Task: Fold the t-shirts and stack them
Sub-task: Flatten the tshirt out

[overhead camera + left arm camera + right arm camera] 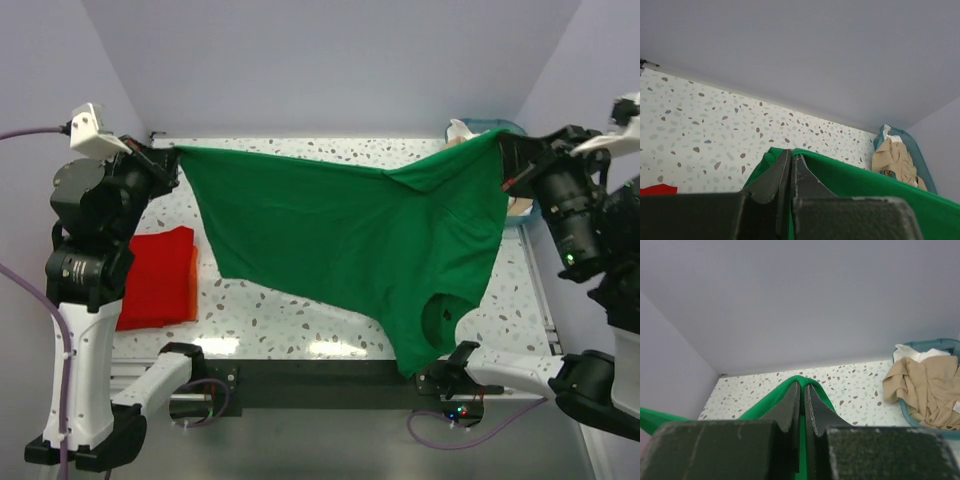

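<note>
The bright green t-shirt (350, 235) hangs spread in the air above the table, held by two corners. My left gripper (172, 152) is shut on its left top corner; the cloth wraps round the fingertips in the left wrist view (790, 156). My right gripper (503, 145) is shut on the right top corner, with green cloth (803, 382) pinched between the fingers. The shirt's neck hole (440, 310) hangs low near the front edge. A folded red t-shirt (160, 277) lies flat at the table's left. Beige and white shirts (922, 387) lie heaped in the basket.
A teal plastic basket (940, 344) stands at the table's back right corner, also seen in the left wrist view (917, 155). Pale walls close the table at the back and both sides. The speckled tabletop (290, 315) has a black front rail.
</note>
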Controlling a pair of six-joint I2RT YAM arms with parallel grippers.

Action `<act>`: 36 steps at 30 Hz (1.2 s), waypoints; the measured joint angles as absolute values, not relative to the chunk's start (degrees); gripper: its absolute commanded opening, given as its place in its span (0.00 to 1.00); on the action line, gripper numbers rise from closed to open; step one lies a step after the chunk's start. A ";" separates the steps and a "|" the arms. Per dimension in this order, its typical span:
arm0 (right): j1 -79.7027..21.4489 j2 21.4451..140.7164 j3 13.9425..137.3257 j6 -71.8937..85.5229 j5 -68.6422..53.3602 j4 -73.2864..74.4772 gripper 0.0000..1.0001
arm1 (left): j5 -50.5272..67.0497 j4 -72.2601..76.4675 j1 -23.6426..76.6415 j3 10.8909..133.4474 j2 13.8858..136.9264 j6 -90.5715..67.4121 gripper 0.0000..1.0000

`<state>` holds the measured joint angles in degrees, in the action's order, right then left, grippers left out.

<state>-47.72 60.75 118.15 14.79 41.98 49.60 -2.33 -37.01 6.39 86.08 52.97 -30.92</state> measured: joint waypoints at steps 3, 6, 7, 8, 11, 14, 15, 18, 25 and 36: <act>-47.72 65.06 117.75 11.42 42.59 45.39 0.00 | -3.25 -34.96 6.37 87.35 57.56 -30.96 0.00; -46.92 71.02 118.08 8.84 42.00 41.74 0.00 | -3.68 -32.03 6.37 88.36 63.33 -31.09 0.00; -45.08 73.93 118.93 8.40 40.25 41.36 0.00 | -3.77 -31.00 6.37 88.77 66.04 -31.14 0.00; -42.92 76.58 120.42 8.47 37.52 41.06 0.00 | -3.86 -29.91 6.37 89.30 68.77 -31.31 0.00; -33.85 86.65 125.71 10.13 27.20 39.92 0.00 | -3.88 -27.22 6.20 91.74 76.97 -31.48 0.00; -26.33 97.56 132.64 12.08 19.03 39.16 0.00 | -3.25 -25.26 5.26 97.71 86.56 -31.51 0.00; -24.32 101.30 136.07 12.75 16.49 39.13 0.00 | -2.59 -24.75 4.78 101.36 90.26 -31.66 0.00; -19.49 112.05 146.32 15.84 9.28 36.53 0.00 | 0.05 -23.11 2.87 115.68 102.61 -32.29 0.00; -11.25 116.66 146.56 22.39 2.48 22.81 0.00 | 10.02 -13.74 -4.56 134.37 118.80 -38.00 0.00; -8.49 93.84 111.24 25.91 -0.12 7.05 0.00 | 16.53 2.55 -10.46 111.22 103.57 -40.86 0.00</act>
